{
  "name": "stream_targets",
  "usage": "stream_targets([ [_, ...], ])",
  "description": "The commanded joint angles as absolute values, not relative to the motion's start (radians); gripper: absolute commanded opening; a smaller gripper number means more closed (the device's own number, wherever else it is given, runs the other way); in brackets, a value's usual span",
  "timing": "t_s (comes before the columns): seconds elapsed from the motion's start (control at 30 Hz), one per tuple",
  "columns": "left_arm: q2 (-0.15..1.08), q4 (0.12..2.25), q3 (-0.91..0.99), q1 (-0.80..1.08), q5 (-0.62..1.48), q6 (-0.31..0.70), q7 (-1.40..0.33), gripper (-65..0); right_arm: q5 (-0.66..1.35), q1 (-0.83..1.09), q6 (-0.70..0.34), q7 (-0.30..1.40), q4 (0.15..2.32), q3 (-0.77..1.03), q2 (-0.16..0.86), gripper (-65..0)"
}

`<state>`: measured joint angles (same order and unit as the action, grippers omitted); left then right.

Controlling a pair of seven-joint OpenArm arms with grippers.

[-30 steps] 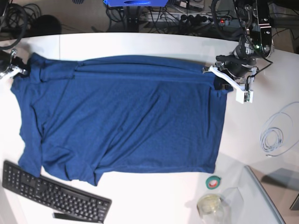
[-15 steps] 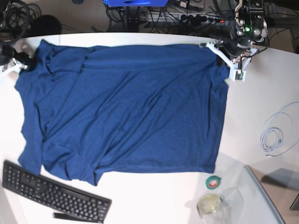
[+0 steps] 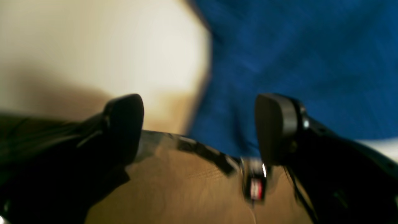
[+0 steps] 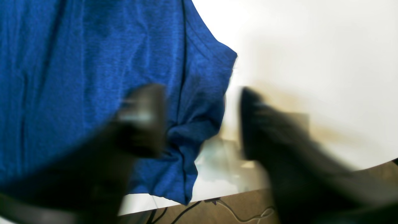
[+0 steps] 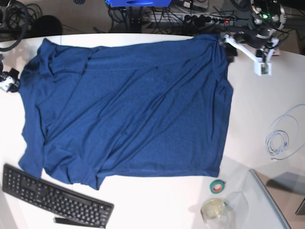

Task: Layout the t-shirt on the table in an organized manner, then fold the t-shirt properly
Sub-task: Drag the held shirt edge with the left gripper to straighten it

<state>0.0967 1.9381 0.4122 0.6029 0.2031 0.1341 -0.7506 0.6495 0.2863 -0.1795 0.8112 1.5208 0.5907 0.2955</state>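
Left wrist view: the left pincer (image 3: 199,127) gapes wide, gripping nothing, at the t-shirt (image 3: 295,62) corner by the counter (image 3: 108,53) edge.

Right wrist view: the right pincer (image 4: 202,121) stands parted, empty.

Base view: the shirt lies spread but wrinkled, long axis left-right; folding remains.

We see the t-shirt (image 5: 128,109) spread across the table (image 5: 257,119), creased diagonally. Our left gripper (image 5: 232,46) sits just beside its far corner; our right gripper (image 5: 10,81) sits at the opposite edge. A keyboard (image 5: 55,196) touches the near hem. A tape roll (image 5: 218,186), a jar (image 5: 214,210) and a cable coil (image 5: 281,136) lie apart.
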Motion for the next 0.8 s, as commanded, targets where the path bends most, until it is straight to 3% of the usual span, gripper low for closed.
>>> stream_targets([
  [0.0, 0.102, 1.943, 0.420, 0.578, 0.206, 0.140, -0.742, -20.7, 0.653, 0.283, -0.185, 0.797, 1.534, 0.593, 0.314, -47.7],
  [0.03, 0.102, 1.922, 0.421, 0.538, 0.197, 0.140, -0.742, -30.4, 0.653, 0.274, -0.185, 0.797, 1.521, 0.576, 0.314, -58.5],
  [0.07, 0.102, 1.891, 0.421, 0.499, 0.197, 0.140, -0.742, -43.8, 0.653, 0.263, -0.185, 0.797, 1.495, 0.558, 0.317, -65.0],
  [0.1, 0.102, 1.854, 0.420, 0.463, 0.203, 0.142, -0.742, -60.9, 0.653, 0.248, -0.185, 0.797, 1.457, 0.541, 0.320, -65.0],
  [0.13, 0.102, 1.816, 0.414, 0.424, 0.203, 0.142, -0.740, -65.0, 0.653, 0.234, -0.185, 0.797, 1.425, 0.527, 0.320, -62.1],
  [0.37, 0.102, 1.566, 0.294, 0.231, 0.196, 0.142, -0.734, -65.0, 0.651, 0.209, -0.177, 0.751, 1.334, 0.444, 0.321, -64.5],
  [0.53, 0.108, 1.336, 0.248, 0.173, 0.191, 0.140, -0.615, -65.0, 0.651, 0.200, -0.177, 0.740, 1.225, 0.441, 0.354, -64.8],
  [0.77, 0.110, 1.353, 0.252, 0.177, 0.087, 0.139, -0.590, -65.0, 0.519, 0.180, -0.180, 0.714, 1.133, 0.447, 0.386, -64.8],
])
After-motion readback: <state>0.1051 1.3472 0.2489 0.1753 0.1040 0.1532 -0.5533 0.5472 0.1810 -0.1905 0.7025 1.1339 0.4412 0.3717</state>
